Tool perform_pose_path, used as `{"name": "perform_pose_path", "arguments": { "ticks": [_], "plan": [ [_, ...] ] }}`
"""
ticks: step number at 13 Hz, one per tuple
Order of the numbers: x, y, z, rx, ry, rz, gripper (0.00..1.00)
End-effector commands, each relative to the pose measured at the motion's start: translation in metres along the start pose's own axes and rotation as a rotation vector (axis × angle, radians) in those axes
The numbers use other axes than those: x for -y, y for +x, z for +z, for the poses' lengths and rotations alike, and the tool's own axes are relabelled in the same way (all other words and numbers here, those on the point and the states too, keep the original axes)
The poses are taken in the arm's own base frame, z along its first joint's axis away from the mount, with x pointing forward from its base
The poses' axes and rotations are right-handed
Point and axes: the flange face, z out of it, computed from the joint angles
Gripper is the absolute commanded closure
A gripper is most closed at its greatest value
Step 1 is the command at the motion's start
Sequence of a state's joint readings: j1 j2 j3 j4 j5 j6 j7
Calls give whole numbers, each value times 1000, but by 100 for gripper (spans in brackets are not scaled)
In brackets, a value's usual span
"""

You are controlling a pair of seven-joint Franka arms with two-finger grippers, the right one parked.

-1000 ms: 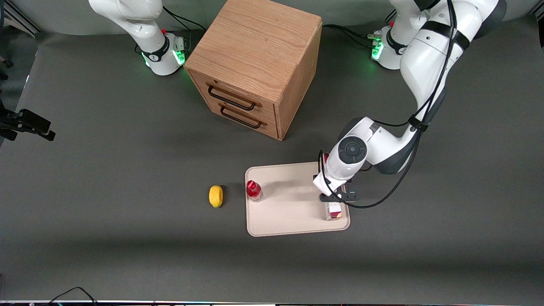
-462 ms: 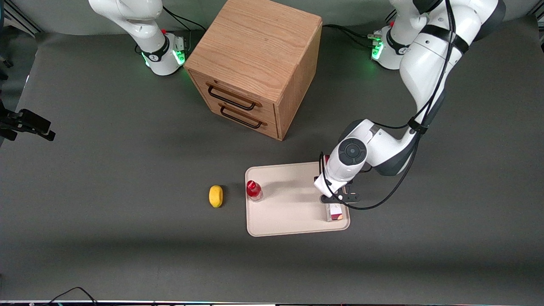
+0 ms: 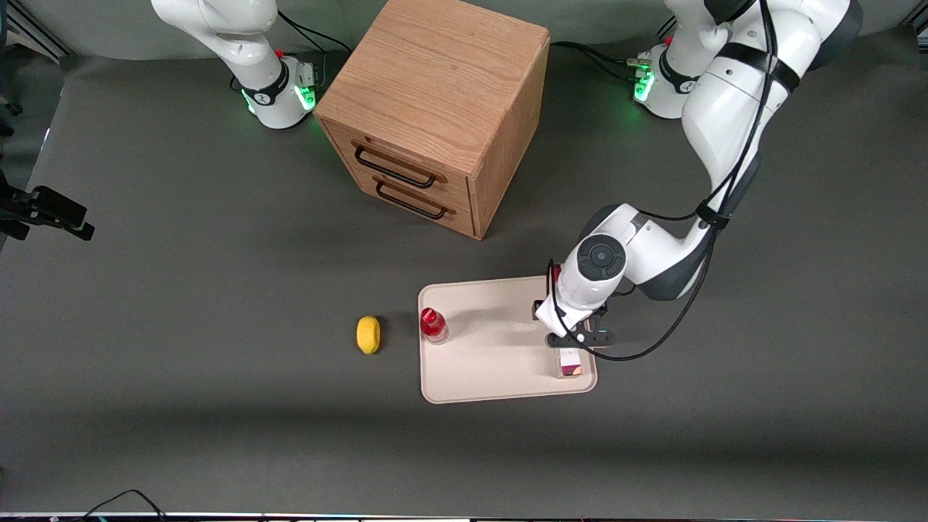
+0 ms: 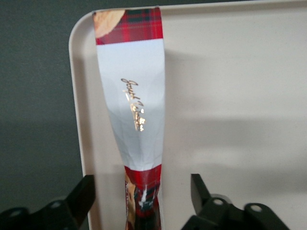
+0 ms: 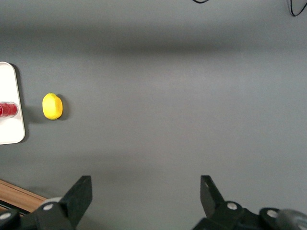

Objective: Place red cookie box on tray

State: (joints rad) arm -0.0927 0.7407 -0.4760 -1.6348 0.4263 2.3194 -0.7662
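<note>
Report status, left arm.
Pincer open, straddling red cookie box. Box lying on tray along its edge. Small bottle on tray, apart.

I see the red cookie box (image 4: 135, 96) lying flat on the tray (image 3: 486, 362), along the tray's short edge toward the working arm's end of the desk. It is a long slim carton with red tartan print, a cookie picture at the end and a white label patch with gold script. Its visible end (image 3: 570, 364) sits near the tray corner nearest the front camera. The tray is cream-white, rectangular, round-cornered, with a low rim, flat on the desk.
</note>
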Motion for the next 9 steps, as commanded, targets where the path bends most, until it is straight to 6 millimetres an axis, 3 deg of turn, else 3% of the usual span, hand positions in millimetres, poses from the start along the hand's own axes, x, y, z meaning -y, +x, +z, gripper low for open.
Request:
{"name": "perform_pose_path", "arguments": {
  "ticks": [1, 3, 5, 7, 9],
  "plan": [
    [-1, 6, -12, -29, 11, -3, 0],
    [3, 11, -39, -47, 21, -10, 0],
    [5, 11, -86, -66, 54, -13, 0],
    [16, 5, -151, -52, 69, -31, 0],
    [42, -7, -212, 28, 74, 92, 0]
  ]
}}
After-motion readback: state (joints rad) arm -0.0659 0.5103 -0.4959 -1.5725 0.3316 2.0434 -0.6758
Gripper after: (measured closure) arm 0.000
